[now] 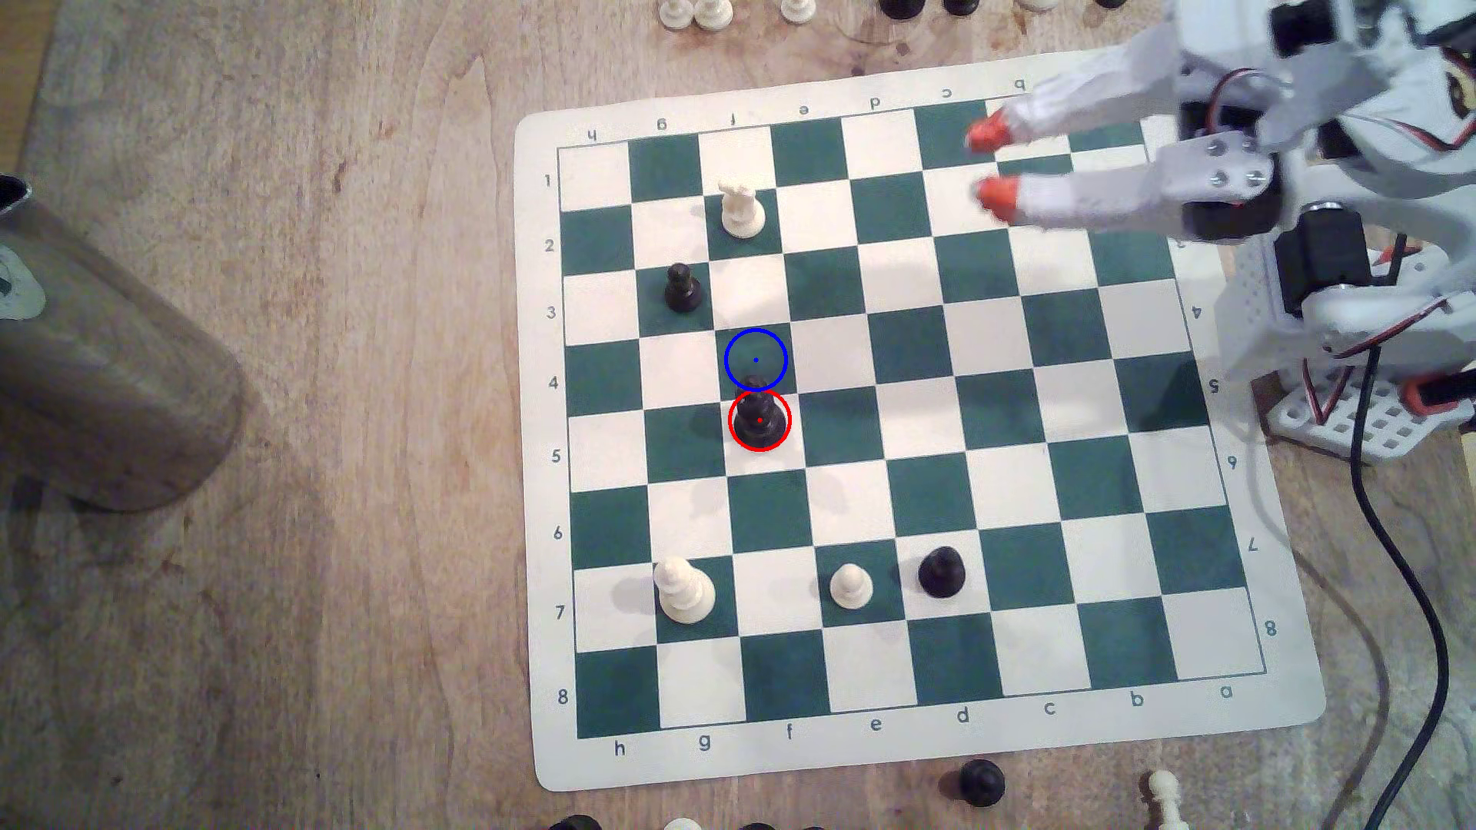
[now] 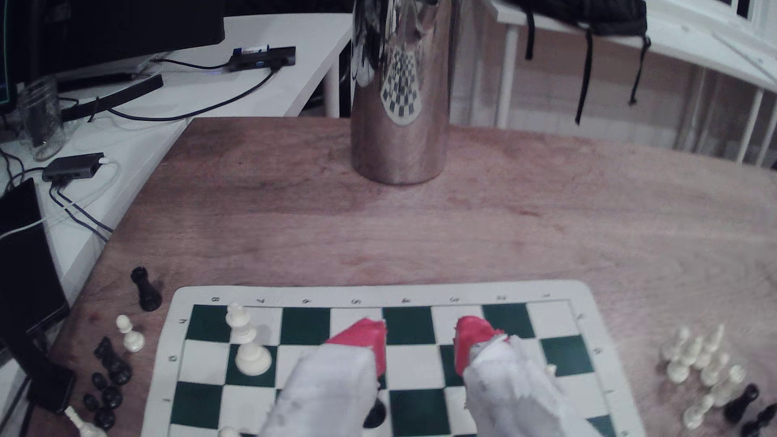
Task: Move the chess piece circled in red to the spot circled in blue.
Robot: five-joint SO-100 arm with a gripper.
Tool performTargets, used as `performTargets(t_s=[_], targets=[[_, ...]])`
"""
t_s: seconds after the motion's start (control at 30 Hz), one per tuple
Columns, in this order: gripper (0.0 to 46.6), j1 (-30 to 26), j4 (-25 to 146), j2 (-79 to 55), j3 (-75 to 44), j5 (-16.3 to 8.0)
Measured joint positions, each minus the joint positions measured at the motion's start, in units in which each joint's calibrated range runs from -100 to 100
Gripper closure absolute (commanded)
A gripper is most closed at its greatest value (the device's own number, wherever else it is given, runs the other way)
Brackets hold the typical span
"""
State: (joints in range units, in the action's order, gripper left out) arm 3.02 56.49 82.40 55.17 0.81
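In the exterior view, taking the chessboard [image 1: 902, 415] as the landmark: well off its left edge a metal cylinder [image 1: 104, 383] stands on the wooden table [image 1: 319, 559]. On the board's left half, the chess piece circled in red [image 1: 759, 419] stands upright on a white square, untouched, and the spot circled in blue [image 1: 755, 359] is the dark green square touching it on the row-4 side. Over the board's upper right corner hangs the gripper [image 1: 990, 167], its red-tipped fingers [image 1: 994, 195] spread apart with nothing between them, well apart from the piece.
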Motion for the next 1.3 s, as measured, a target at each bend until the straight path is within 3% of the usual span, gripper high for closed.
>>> performTargets(t_s=[0.03, 0.27, 0.33, 0.43, 0.53, 0.93, 1.3], targets=[[34.5, -1.25, -0.48, -2.18, 0.00, -1.56], [31.3, -3.83, -0.64, -13.24, -3.80, -4.64], [32.6, -5.16, -1.59, -18.18, -5.06, -6.50], [33.2, -5.60, -3.11, -21.78, -5.15, -7.42], [33.2, -5.38, -4.94, -26.31, -5.15, -7.47], [32.6, -5.38, -15.86, -42.65, -5.06, -3.03], [31.1, -5.38, -22.15, -53.20, -5.06, -2.54]])
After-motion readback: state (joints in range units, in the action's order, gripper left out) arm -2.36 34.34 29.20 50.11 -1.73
